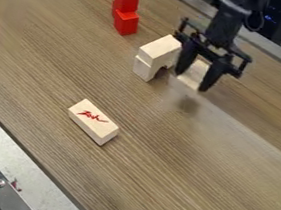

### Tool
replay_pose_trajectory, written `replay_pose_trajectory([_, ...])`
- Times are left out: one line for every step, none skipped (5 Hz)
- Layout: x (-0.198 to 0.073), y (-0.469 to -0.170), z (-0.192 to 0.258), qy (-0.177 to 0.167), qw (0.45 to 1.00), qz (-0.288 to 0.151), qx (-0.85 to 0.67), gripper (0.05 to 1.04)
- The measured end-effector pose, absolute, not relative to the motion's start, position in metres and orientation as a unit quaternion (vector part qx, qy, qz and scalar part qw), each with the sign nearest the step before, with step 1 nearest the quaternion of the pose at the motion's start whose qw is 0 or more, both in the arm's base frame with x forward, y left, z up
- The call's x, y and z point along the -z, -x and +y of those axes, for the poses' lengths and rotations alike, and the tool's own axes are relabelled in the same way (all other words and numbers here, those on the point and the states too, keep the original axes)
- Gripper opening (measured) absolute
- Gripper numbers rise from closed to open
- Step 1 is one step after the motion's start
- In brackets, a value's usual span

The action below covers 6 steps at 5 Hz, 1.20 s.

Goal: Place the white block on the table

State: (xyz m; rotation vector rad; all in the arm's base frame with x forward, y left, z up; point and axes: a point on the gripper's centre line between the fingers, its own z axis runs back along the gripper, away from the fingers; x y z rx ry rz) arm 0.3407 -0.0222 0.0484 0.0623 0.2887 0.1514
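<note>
The black gripper (191, 81) hangs at the upper right, over the table (177, 184), with its fingers on either side of a pale, whitish block (194, 73). It is shut on that block, and a dark shadow lies on the wood a little below them, apart from the block. Part of the block is hidden behind the fingers.
Left of the gripper stands a pale wooden stack (157, 51) with an arched lower part, very close to the left finger. Two red blocks (126, 11) are stacked at the upper left. A wooden block with red marking (93, 122) lies left of centre.
</note>
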Motion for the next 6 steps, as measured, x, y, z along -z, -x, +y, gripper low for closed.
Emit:
replay_pose_trajectory([-0.038, -0.343, -0.027, -0.022, 0.984, 0.154, -0.083, 0.550])
replay_pose_trajectory([-0.027, -0.344, -0.033, -0.018, 0.985, 0.161, -0.062, 0.550])
replay_pose_trajectory([-0.023, -0.347, -0.039, -0.018, 0.989, 0.143, -0.028, 0.549])
replay_pose_trajectory([-0.021, -0.343, -0.046, -0.036, 0.991, 0.131, 0.009, 0.621])
replay_pose_trajectory([-0.021, -0.336, -0.050, -0.054, 0.989, 0.134, 0.025, 0.909])
replay_pose_trajectory([-0.034, -0.326, -0.050, -0.051, 0.990, 0.132, 0.022, 1.001])
